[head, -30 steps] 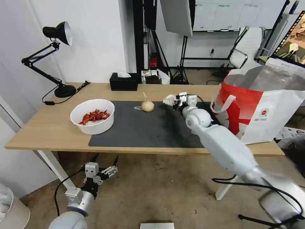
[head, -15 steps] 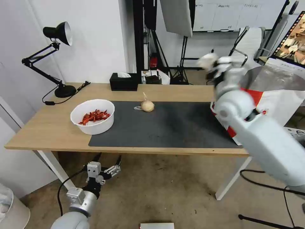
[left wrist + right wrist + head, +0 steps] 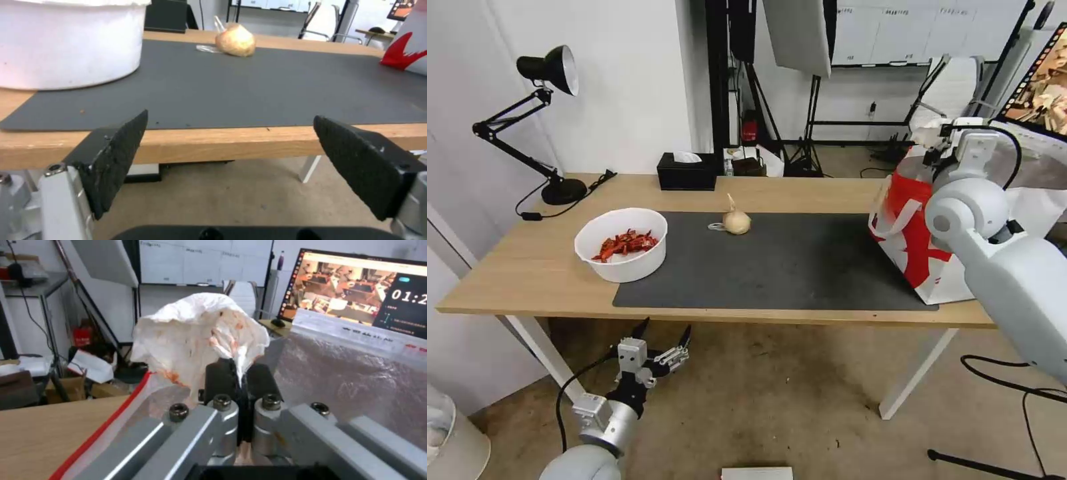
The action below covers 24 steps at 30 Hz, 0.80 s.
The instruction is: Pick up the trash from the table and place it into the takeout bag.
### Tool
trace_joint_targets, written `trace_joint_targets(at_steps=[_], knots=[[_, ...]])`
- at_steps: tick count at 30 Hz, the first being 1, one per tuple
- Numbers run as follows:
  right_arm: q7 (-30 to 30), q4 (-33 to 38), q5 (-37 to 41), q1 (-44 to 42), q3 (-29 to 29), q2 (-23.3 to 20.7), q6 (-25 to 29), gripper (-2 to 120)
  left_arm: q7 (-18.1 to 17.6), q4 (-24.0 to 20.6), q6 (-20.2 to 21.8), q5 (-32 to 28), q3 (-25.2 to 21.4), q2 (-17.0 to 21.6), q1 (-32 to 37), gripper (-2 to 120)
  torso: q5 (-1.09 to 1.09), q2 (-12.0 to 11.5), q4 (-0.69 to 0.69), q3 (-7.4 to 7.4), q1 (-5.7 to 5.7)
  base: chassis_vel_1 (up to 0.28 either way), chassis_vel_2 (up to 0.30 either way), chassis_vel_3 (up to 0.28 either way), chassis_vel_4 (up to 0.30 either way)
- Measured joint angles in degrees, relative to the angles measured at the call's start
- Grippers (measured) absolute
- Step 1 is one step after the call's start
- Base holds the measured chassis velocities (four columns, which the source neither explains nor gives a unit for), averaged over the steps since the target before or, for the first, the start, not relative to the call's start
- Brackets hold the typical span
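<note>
Crumpled paper (image 3: 200, 330) in right hand (image 3: 240, 373)

Black lamp (image 3: 540, 113), tissue box (image 3: 687, 172), monitor (image 3: 360, 296).

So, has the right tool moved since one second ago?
Yes. The right tool, shut on the crumpled paper, went from the mat up to the bag rim.
</note>
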Motion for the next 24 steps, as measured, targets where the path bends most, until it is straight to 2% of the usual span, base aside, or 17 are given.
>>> trace_joint_targets(at_steps=[2,9,10,13,14,15,17,19,21,24], knots=[[0.16,0.43,0.17,-0.34,0.31,-0.19,0.11,0,0.00,0.00,0.01,-0.06,-0.01,0.06,-0.06,100,-0.01,0.00,0.00,0.00,0.00,0.000,0.000,0.000,0.000],[0.67,2.30,0.88,-1.58,1.87,-1.60,0.43,30,0.02,0.28,0.01,-0.30,-0.16,0.36,-0.23,100,-0.01,0.00,0.00,0.00,0.00,0.000,0.000,0.000,0.000],[0.67,2.30,0.88,-1.58,1.87,-1.60,0.43,30,0.02,0.28,0.01,-0.30,-0.16,0.36,-0.23,100,-0.01,0.00,0.00,0.00,0.00,0.000,0.000,0.000,0.000],[0.66,3.16,1.08,-1.85,2.22,-2.02,0.47,43,0.02,0.32,0.01,-0.34,-0.10,0.34,-0.31,100,-0.01,0.00,0.00,0.00,0.00,0.000,0.000,0.000,0.000],[0.66,3.16,1.08,-1.85,2.22,-2.02,0.47,43,0.02,0.32,0.01,-0.34,-0.10,0.34,-0.31,100,-0.01,0.00,0.00,0.00,0.00,0.000,0.000,0.000,0.000],[0.68,3.46,1.25,-2.03,2.33,-2.11,0.48,50,0.02,0.29,0.02,-0.38,-0.12,0.35,-0.30,100,-0.01,0.00,0.00,0.00,0.00,0.000,0.000,0.000,0.000],[0.75,3.70,1.57,-2.22,2.43,-2.16,0.48,53,0.02,0.22,0.02,-0.43,-0.17,0.36,-0.29,100,-0.01,0.00,0.00,0.00,0.00,0.000,0.000,0.000,0.000],[1.30,4.53,2.78,-2.93,2.78,-2.38,0.40,65,0.01,-0.12,0.02,-0.56,-0.41,0.52,-0.21,100,-0.01,0.00,0.00,0.00,0.00,0.000,0.000,0.000,0.000],[1.41,4.76,3.03,-3.22,2.96,-2.47,0.37,68,0.01,-0.23,0.02,-0.58,-0.46,0.55,-0.14,100,0.00,0.00,0.00,0.00,0.00,0.000,0.000,0.000,0.000],[1.58,5.23,3.31,-4.11,4.03,-2.72,0.36,84,0.00,-0.52,0.03,-0.56,-0.50,0.48,0.18,100,-0.01,0.00,0.00,0.00,0.00,0.000,0.000,0.000,0.000]])
